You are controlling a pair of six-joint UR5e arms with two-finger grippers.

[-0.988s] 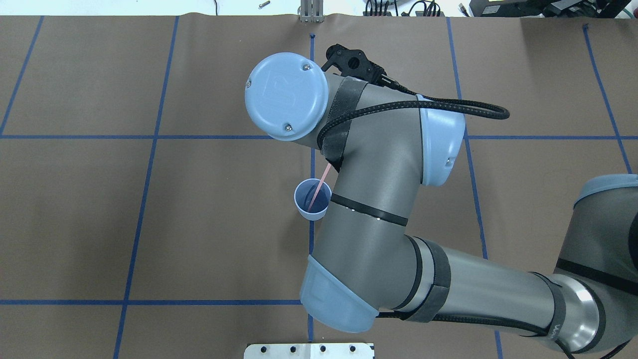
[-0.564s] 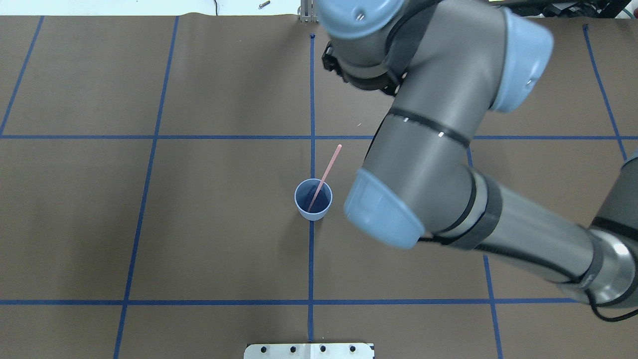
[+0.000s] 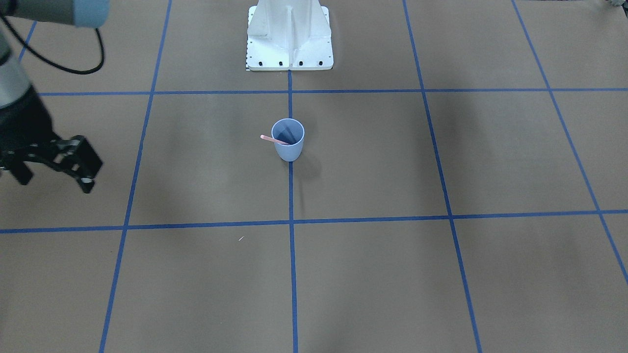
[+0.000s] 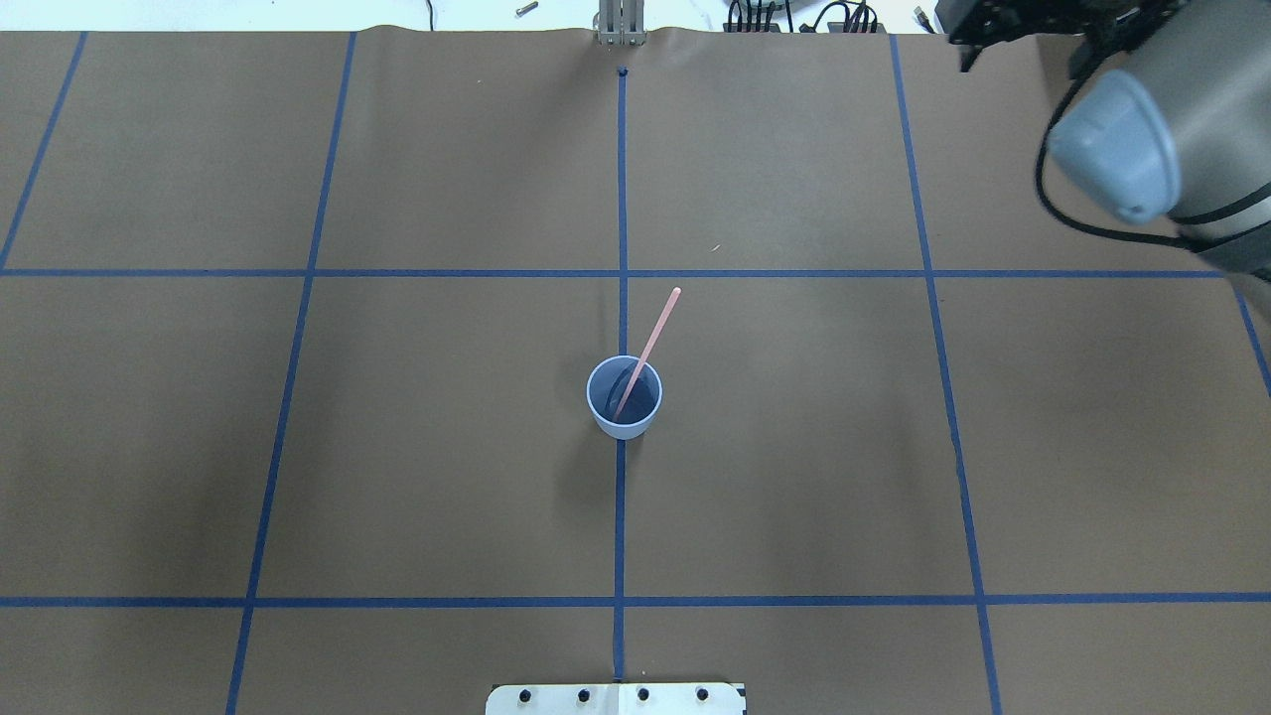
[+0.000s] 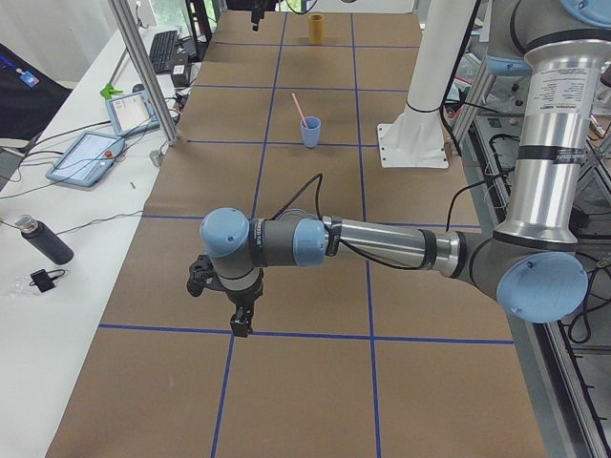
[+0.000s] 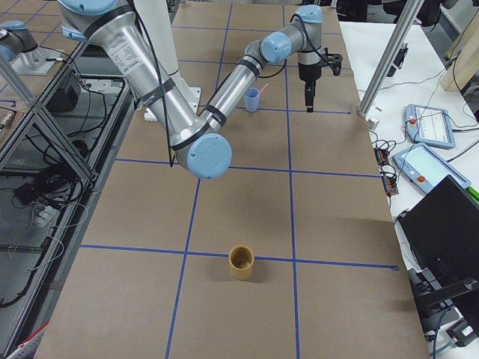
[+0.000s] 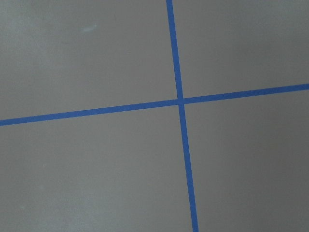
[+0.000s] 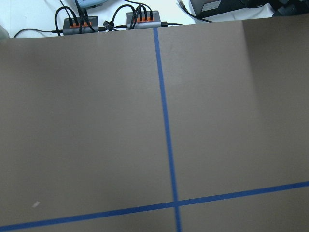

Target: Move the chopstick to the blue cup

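The right hand [image 3: 54,182] hangs wide open and holds nothing. Well apart from it, toward the robot's middle, the blue cup [image 4: 624,430] stands upright with the chopstick [image 4: 650,338] leaning inside, its upper end past the rim. The left hand [image 5: 236,320] shows only in the left side view; its opening I cannot tell. Only the side views show a tan cup [image 6: 241,262] and a white bench [image 5: 76,219] with tablets [image 5: 86,157]. The surface [image 4: 417,467] is brown, crossed by blue tape lines [image 4: 298,273].
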